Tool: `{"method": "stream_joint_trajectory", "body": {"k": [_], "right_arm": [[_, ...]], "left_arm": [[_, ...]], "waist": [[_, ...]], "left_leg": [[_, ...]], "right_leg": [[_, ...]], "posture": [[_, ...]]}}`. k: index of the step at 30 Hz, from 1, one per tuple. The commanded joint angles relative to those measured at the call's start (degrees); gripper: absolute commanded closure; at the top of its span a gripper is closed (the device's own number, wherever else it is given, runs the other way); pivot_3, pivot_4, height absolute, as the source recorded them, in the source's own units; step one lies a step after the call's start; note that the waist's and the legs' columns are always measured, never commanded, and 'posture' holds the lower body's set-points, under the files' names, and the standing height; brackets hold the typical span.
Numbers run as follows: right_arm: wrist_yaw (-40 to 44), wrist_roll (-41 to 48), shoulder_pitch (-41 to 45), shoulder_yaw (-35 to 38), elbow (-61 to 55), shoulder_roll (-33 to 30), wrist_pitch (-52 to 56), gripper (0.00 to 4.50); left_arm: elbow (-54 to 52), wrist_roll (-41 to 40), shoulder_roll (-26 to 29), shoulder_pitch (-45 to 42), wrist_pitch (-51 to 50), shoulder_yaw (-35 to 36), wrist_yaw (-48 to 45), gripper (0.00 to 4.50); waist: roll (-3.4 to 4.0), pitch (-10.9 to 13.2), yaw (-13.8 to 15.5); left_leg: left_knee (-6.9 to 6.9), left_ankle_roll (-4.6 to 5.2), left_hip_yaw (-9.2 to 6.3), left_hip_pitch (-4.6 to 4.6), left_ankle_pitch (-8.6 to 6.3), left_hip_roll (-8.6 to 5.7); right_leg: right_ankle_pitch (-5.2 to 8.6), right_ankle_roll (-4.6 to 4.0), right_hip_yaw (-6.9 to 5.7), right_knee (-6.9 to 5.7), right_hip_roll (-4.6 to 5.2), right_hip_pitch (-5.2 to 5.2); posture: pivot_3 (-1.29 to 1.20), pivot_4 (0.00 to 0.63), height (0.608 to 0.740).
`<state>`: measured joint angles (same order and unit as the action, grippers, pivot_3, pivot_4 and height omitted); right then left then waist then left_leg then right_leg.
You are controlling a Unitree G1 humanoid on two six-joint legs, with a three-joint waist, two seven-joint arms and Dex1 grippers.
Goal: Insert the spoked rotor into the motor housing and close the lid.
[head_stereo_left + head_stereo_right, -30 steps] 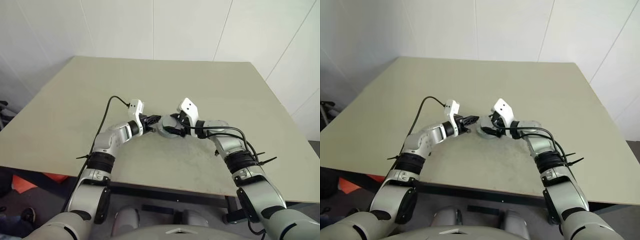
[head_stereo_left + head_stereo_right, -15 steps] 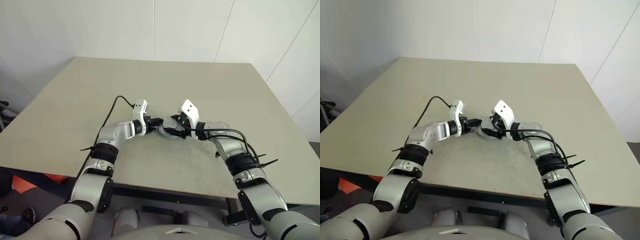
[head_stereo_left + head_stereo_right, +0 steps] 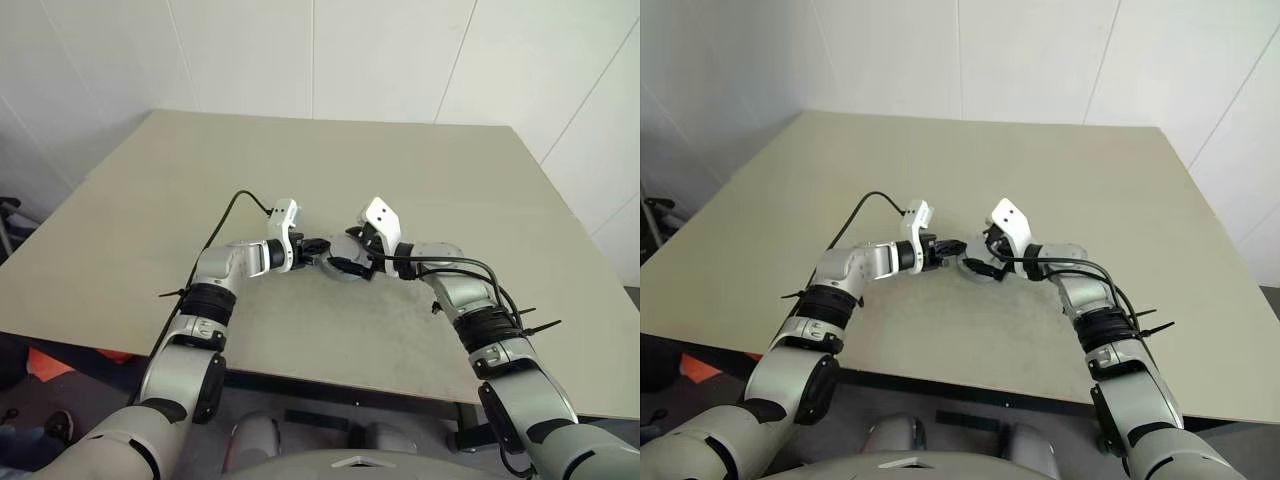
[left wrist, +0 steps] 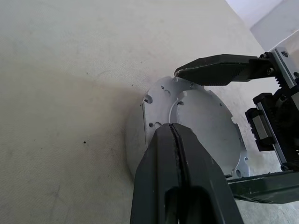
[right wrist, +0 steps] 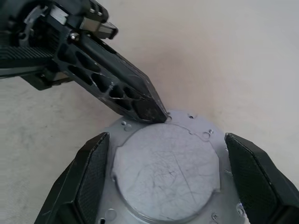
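Note:
The lid (image 5: 167, 171), a silver disc with a raised round centre and small holes in its rim, lies on top of the motor housing (image 4: 133, 150) near the table's front middle (image 3: 340, 264). My left gripper (image 4: 173, 127) is shut, and its joined fingertips (image 5: 154, 111) rest on the lid's rim. My right gripper (image 5: 170, 179) is open. Its fingers (image 5: 89, 177) stand on either side of the housing, close to its wall. The spoked rotor is hidden.
The beige table (image 3: 330, 170) is bare around the housing. Its front edge (image 3: 330, 378) runs close below my arms. White walls stand behind it. A black cable (image 3: 232, 208) loops off my left wrist.
My left wrist has tipped down a little, bringing the shut fingertips onto the lid's rim. The right gripper has stayed around the housing.

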<state>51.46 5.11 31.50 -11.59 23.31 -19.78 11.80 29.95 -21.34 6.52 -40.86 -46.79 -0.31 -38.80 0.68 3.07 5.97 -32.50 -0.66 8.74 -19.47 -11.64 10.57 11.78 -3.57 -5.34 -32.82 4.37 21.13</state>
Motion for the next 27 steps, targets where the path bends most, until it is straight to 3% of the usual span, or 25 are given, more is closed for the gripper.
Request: {"method": "stream_joint_trajectory", "body": {"k": [1,12,18,22,27], "right_arm": [[0.8,2.4,0.6,1.6,-6.1,-0.2,1.6,0.03],[-3.6,7.9,4.2,7.3,-17.0,0.1,11.3,0.03],[-10.6,11.8,8.6,14.9,-11.9,-3.0,30.1,0.03],[-8.2,17.0,11.2,19.0,-7.8,-10.0,47.4,0.03],[-12.8,21.1,13.0,25.8,-2.3,-9.1,63.5,0.03]], "left_arm": [[0.5,0.4,-0.3,0.5,-3.7,-2.1,-0.6,4.50],[-1.4,0.3,-0.2,0.7,-6.5,-2.9,-2.4,4.50],[-1.7,0.5,-0.5,0.9,-6.1,-2.9,-2.3,4.50],[-2.1,0.5,-1.0,1.2,-5.5,-3.1,-2.5,4.50],[-2.6,0.6,-1.2,1.7,-5.2,-3.1,-2.3,4.50]], "waist": [[0.01,0.0,0.0],[0.02,0.0,0.1],[0.02,0.0,0.5],[0.04,0.0,1.4],[0.11,0.0,1.5]], "left_leg": [[0.00,0.02,0.00,-0.17,-0.01,-0.01],[-0.03,0.21,-0.01,-0.51,-0.09,-0.06],[-0.04,0.16,-0.01,-0.49,-0.09,-0.13],[-0.06,0.08,-0.02,-0.51,-0.04,-0.23],[-0.07,0.01,-0.01,-0.50,0.01,-0.23]], "right_leg": [[-0.10,-0.18,0.00,-0.01,0.00,0.14],[-0.04,-0.10,0.00,0.00,0.03,0.45],[-0.04,-0.09,0.01,-0.01,0.08,0.41],[-0.04,-0.08,0.01,-0.01,0.16,0.40],[-0.03,-0.07,0.02,-0.11,0.16,0.39]], "posture": [[0.00,0.000,0.740],[0.00,0.000,0.740],[0.00,0.000,0.740],[0.00,0.000,0.740],[0.00,0.000,0.740]]}}
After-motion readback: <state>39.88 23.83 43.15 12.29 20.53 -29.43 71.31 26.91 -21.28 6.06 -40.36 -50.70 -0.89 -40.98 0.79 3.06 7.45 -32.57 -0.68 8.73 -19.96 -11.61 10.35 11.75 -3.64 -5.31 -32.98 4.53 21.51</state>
